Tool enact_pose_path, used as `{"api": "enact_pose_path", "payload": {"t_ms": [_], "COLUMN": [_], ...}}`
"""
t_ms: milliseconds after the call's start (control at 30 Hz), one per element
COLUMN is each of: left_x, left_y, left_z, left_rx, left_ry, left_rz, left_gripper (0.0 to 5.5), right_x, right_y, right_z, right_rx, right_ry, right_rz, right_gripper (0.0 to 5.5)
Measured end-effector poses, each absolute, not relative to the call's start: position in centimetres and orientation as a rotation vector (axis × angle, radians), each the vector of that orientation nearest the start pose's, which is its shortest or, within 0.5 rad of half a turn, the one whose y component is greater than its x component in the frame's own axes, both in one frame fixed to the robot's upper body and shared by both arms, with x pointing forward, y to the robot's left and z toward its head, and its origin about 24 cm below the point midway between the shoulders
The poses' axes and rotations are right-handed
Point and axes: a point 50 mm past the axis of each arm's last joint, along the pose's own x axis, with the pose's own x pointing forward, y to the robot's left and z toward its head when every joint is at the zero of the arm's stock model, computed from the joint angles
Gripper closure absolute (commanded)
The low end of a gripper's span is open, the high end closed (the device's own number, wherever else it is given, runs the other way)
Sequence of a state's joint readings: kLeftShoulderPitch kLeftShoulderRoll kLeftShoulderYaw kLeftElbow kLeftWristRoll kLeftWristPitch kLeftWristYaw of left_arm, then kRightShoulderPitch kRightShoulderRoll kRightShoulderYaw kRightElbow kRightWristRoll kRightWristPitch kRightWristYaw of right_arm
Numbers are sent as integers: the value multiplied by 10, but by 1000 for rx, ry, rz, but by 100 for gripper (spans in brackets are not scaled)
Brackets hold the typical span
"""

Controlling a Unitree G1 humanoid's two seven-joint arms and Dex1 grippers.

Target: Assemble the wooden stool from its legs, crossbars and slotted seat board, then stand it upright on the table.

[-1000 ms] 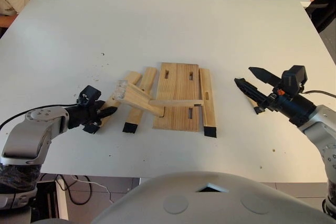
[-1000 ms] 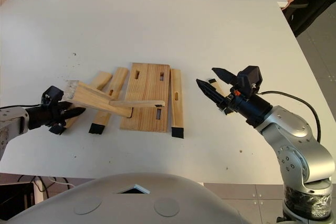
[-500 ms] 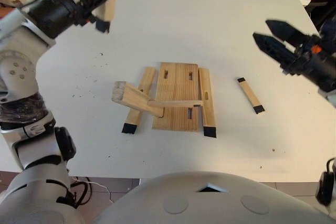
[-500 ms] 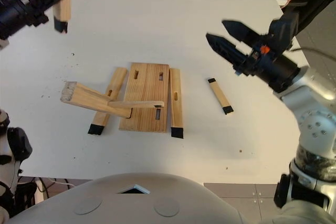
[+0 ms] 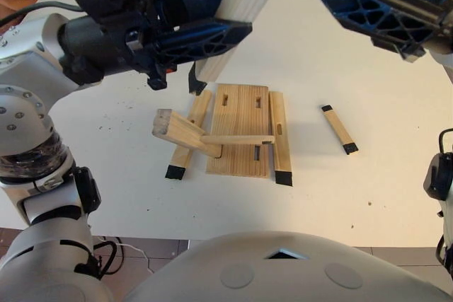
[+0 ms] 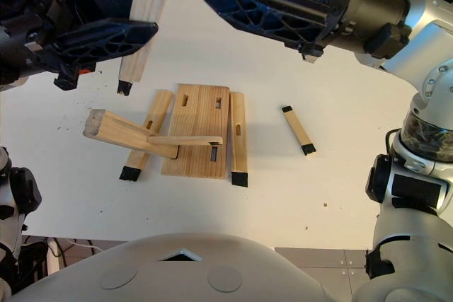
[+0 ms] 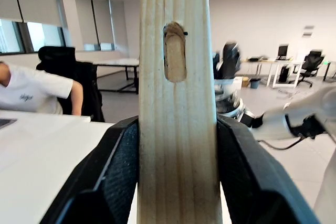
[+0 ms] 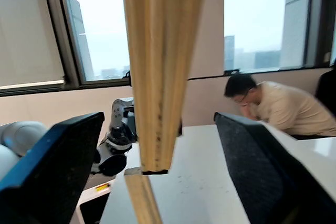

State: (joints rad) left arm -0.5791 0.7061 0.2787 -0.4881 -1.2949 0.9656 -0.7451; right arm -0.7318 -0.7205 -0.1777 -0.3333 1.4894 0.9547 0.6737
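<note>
Wood parts lie loose across the white table (image 5: 382,182), so the main danger is a knock scattering them. The slotted seat board (image 5: 239,114) lies flat in the middle with one leg (image 5: 279,132) flat against its right edge and another leg (image 5: 187,148) just beside its left edge. Neither is pinned by anything, and I judge that a falling part or a descending arm would push them out of line. High above them the left gripper (image 5: 230,10) is clamped on a third leg (image 7: 177,129), its fingers pressed to both faces below the slot (image 7: 175,52). The right gripper (image 8: 158,116) is raised opposite with its fingers spread wide, touching nothing. If this is a handover, a release before the right fingers close would likely drop the leg onto the board. A grip that covers the slot would probably block the crossbar's entry. A fourth leg (image 5: 180,131) stands up from the board's near left slot, with a thin crossbar (image 5: 241,139) reaching from it over the board. That joint looks shallow, and a bump could pull it apart. The short bar (image 5: 337,128) lies well apart on the right, where the right arm could sweep it away.
</note>
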Motion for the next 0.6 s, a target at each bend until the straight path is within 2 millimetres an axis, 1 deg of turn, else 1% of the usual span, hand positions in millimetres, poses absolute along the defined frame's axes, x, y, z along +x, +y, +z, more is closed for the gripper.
{"api": "enact_pose_path", "payload": {"t_ms": [100, 200, 467, 600], "left_x": [219, 219, 218, 217], "left_y": [156, 155, 153, 152], "left_z": [265, 261, 258, 257], "left_rx": [-99, -90, -77, -72], "left_ry": [-116, -108, -86, -78], "left_rz": [-1427, -1438, -1475, -1489], "left_gripper": [347, 347, 347, 347], "right_x": [234, 236, 237, 238], "right_y": [-139, -134, -126, -124], "right_z": [293, 291, 285, 282], "right_rx": [239, 218, 136, 105], "right_ry": [-109, -88, -63, -56], "right_rz": [1577, 1594, 1598, 1599], "right_gripper": [163, 163, 163, 222]}}
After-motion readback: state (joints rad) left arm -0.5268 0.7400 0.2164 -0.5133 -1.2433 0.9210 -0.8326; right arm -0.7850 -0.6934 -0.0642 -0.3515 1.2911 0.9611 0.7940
